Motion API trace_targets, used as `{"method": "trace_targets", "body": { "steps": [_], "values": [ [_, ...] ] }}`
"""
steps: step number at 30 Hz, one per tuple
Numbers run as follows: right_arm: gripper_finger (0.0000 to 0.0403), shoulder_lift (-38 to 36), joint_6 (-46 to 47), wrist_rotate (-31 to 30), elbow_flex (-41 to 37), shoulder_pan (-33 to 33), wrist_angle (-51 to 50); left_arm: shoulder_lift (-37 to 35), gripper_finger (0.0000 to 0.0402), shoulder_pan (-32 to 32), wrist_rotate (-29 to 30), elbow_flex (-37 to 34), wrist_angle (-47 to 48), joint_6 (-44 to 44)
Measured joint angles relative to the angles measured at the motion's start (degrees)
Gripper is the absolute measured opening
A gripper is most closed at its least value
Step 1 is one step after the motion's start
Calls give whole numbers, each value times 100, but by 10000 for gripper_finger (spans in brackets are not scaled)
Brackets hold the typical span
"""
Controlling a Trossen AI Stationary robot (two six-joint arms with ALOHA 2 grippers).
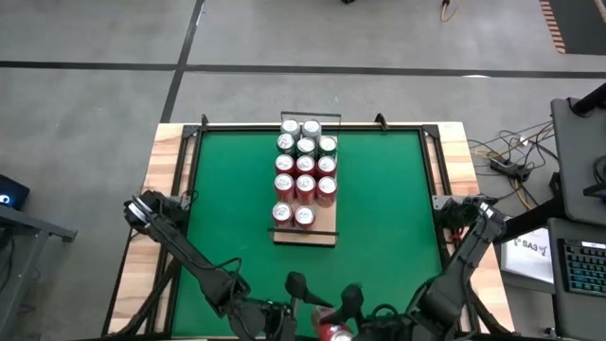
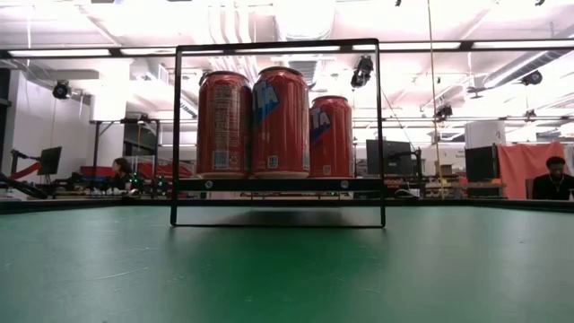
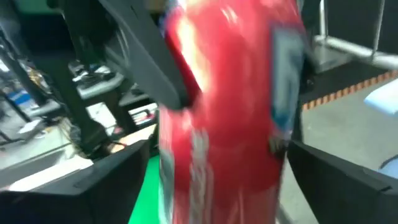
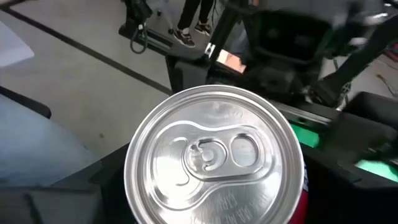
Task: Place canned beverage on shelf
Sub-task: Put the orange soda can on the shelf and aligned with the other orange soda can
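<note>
- We see the red beverage can point(image 1: 333, 332) in the air at the 6 o'clock edge of the surface, between both arms and well apart from the shelf point(image 1: 305, 237).
- The right gripper point(image 1: 355, 303) has its jaws pinching the can, with the lid point(image 4: 211, 155) facing its wrist camera.
- The left gripper point(image 1: 301, 294) sits close around the can's side point(image 3: 230, 112). We cannot tell whether its jaws are spread clear or touching.
- Risk, in our judgement: if both arms pull away at once, or the left jaws catch the can, it could twist, slip and drop off the 6 o'clock edge.
- The shelf runs from centre toward 12 o'clock and is crowded with standing red cans point(image 1: 305, 166). Bare board shows only at its 6 o'clock end, beside the nearest row.
- A can set down too close or tilted may knock those neighbours over.
- The black end rail point(image 2: 278, 224) stands across the approach from 6 o'clock, so we think the can must go in above it.
- The green mat point(image 1: 237, 208) surrounds the shelf.
</note>
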State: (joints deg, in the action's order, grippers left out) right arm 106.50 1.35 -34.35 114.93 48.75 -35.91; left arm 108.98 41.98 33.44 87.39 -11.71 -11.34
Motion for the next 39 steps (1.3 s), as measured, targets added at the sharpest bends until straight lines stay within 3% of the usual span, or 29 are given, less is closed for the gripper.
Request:
{"method": "trace_targets", "body": {
  "steps": [6,12,17,21,25,29,34,39],
  "values": [
    [302,-578,518,-195,7,-19,-712,-300,334,10,569,0,723,-418],
    [302,-1164,1081,-643,-298,-188,-1371,-627,328,2,873,-4,1752,-724],
    [301,-1737,1796,-632,-1042,-656,-1496,-925,328,-5,1000,-129,2343,-1257],
    [301,-2245,2357,-653,-1832,-1107,-1474,-1422,328,-94,1020,-601,2226,-1370],
    [301,-2750,2785,-667,-2682,-1389,-1435,-2023,328,-125,1024,-1586,1312,-1518],
    [301,-3333,3175,-781,-3599,-1471,-1082,-2691,328,-116,1074,-2744,-538,-2292],
    [299,-4015,3526,-1078,-4796,-1589,-116,-3427,329,-218,1119,-3974,-2376,-3087],
    [299,-4285,3564,-1075,-5897,-1836,1230,-4101,329,-358,1362,-4818,-3528,-3300]
  ]
}}
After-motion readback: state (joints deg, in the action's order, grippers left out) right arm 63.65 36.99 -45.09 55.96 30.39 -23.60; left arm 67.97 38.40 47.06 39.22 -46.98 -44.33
